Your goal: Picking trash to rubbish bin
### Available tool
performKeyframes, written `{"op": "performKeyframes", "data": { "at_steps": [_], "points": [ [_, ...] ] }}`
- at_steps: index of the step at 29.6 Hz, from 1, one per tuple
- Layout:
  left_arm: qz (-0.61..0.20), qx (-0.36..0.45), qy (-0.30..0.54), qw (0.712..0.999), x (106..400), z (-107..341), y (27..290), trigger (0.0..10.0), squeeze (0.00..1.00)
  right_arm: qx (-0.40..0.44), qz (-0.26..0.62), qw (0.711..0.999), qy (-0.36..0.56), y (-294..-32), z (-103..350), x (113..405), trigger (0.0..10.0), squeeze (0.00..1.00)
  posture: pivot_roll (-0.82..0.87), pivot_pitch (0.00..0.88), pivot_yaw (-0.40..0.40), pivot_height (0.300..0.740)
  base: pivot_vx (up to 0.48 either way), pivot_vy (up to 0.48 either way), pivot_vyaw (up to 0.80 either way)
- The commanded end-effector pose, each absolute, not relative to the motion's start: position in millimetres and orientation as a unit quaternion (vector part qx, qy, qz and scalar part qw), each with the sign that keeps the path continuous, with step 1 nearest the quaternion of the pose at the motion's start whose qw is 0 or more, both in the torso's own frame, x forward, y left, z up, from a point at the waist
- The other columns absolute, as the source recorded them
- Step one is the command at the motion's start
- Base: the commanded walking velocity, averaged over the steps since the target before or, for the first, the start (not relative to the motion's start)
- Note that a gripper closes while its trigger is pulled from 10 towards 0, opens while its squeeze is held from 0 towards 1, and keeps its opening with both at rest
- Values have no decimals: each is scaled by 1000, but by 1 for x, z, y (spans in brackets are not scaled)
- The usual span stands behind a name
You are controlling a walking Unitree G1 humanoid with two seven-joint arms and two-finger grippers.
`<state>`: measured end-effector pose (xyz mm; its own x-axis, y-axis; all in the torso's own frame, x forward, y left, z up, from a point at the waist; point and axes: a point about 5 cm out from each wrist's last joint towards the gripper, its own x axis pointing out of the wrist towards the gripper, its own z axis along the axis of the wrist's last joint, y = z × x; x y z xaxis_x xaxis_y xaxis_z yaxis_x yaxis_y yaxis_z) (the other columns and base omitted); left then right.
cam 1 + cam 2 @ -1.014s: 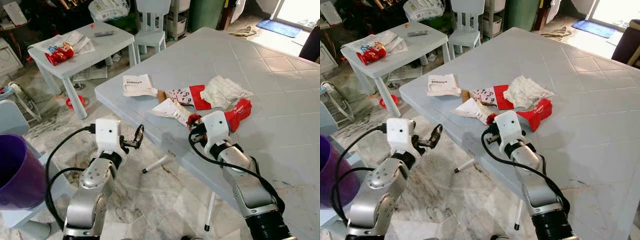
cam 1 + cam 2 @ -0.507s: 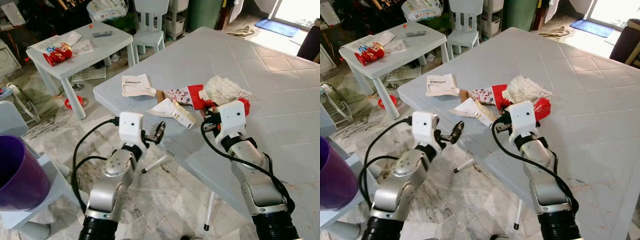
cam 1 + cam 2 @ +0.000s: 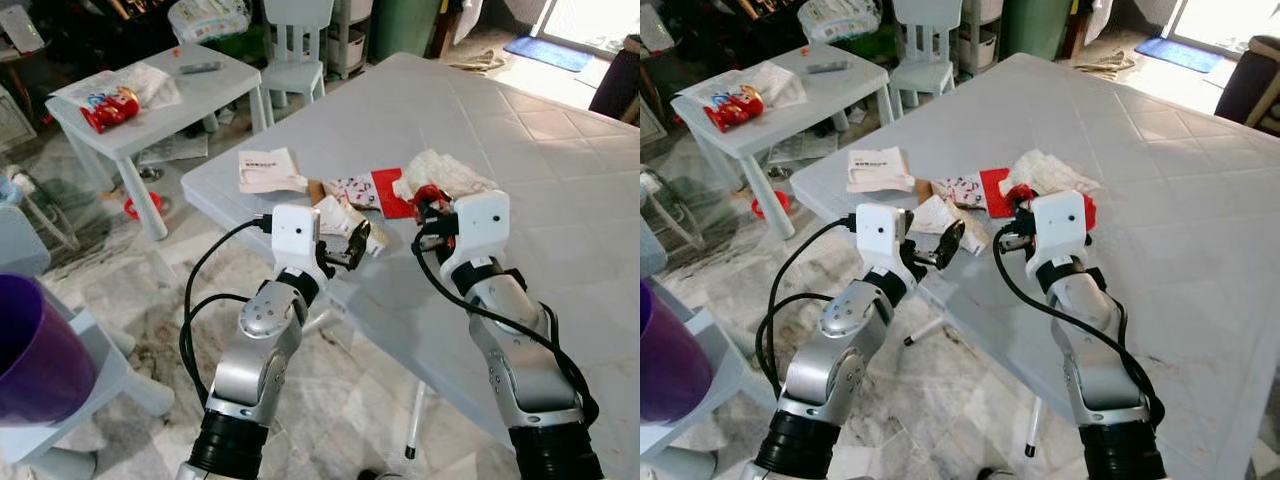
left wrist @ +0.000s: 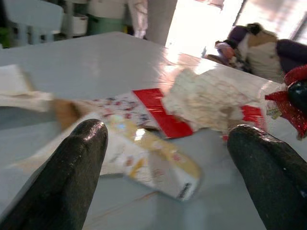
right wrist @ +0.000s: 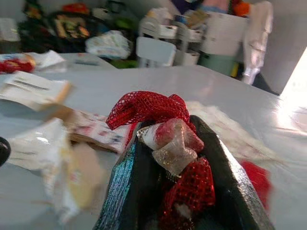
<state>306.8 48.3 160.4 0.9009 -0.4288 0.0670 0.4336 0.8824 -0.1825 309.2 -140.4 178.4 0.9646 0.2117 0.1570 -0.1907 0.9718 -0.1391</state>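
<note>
A big pale grey plastic table (image 3: 560, 160) with a moulded tile pattern carries a small heap of litter near its front corner. To the robot's left stands a smaller white table (image 3: 215, 95) bearing a red packet (image 3: 108, 108), and a purple bin (image 3: 40, 350) sits at the left edge.

In the heap lie a folded white paper (image 3: 268, 170), a flattened printed red and white carton (image 3: 362, 189), a crumpled cream tissue (image 3: 440, 172) and a glossy white wrapper (image 4: 153, 163) with yellow print.

The right gripper (image 5: 168, 182) is clenched on a bunch of red mesh netting (image 5: 148, 108) with a scrap of clear crinkled film, lifted just above the table beside the tissue; its silver arm reaches forward over the table edge.

The left gripper (image 3: 352, 245) is stretched to the table's front edge, its two black fingers (image 4: 76, 167) spread wide apart on either side of the white wrapper, gripping nothing.
</note>
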Motion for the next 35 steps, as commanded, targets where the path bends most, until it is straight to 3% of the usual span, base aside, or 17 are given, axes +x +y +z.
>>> {"op": "performKeyframes", "data": {
  "at_steps": [1, 22, 35],
  "points": [
    [-218, -98, -11, 971, 306, 158, 50, 10000, 0, -58, 93, 990, -93, -145, 183, 309, 0, 0, 5, 108, -56, 740, 0, 0, -800],
    [-204, -98, -22, 974, 308, 157, 56, 10000, 0, -62, 105, 988, -94, -140, 183, 308, 0, 0, 7, 114, -62, 740, 0, 0, -82],
    [-204, -97, -21, 974, 309, 156, 56, 10000, 0, -62, 106, 988, -95, -139, 183, 309, 0, 0, 11, 111, -61, 740, 259, 0, 0]
  ]
}}
